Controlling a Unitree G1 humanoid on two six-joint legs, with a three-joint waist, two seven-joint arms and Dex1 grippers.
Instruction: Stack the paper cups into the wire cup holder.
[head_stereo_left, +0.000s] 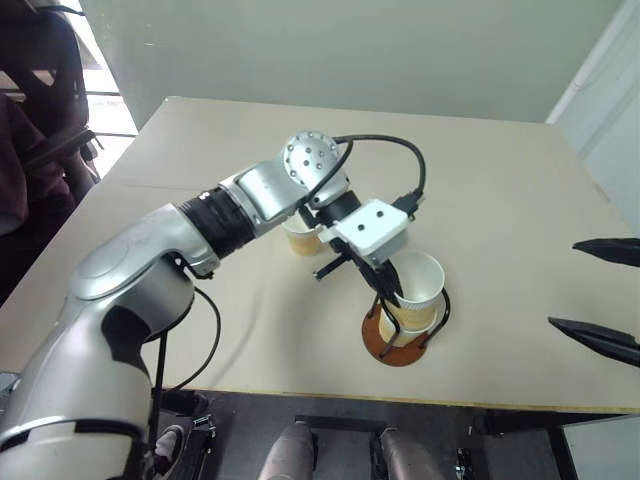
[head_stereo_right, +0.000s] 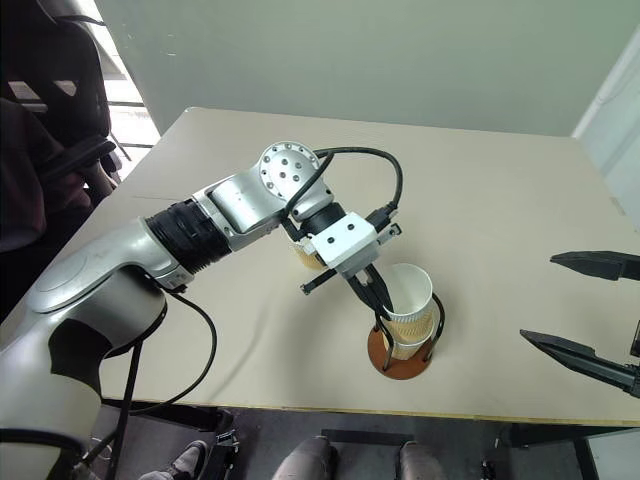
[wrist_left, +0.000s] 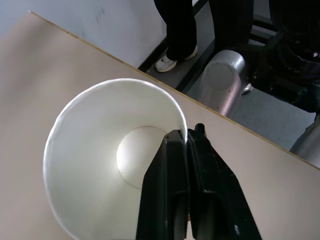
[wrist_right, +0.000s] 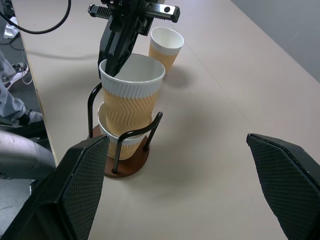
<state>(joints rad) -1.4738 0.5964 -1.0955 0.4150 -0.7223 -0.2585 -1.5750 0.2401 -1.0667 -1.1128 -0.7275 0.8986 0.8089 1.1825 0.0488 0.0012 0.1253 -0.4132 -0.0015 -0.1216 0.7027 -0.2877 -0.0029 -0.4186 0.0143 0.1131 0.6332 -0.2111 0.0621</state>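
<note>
Pinching rim of top cup (wrist_right: 132, 87), left gripper (wrist_left: 187, 145); right gripper (wrist_right: 180, 185) spread wide, empty; right wrist view reveals lower cup (wrist_right: 122, 145) in wire cup holder (wrist_right: 125, 160).

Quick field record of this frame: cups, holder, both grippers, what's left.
cups in holder: two paper cups, the upper cup nested in the lower cup
holder: wire cup holder near the table's front edge, upright
loose cup: third cup upright on the table, behind the holder
left gripper: shut on the upper cup's rim, one finger inside, one outside
right gripper: open, holding nothing, off to the right of the holder
remaining: upper cup not released; third cup not stacked
</note>
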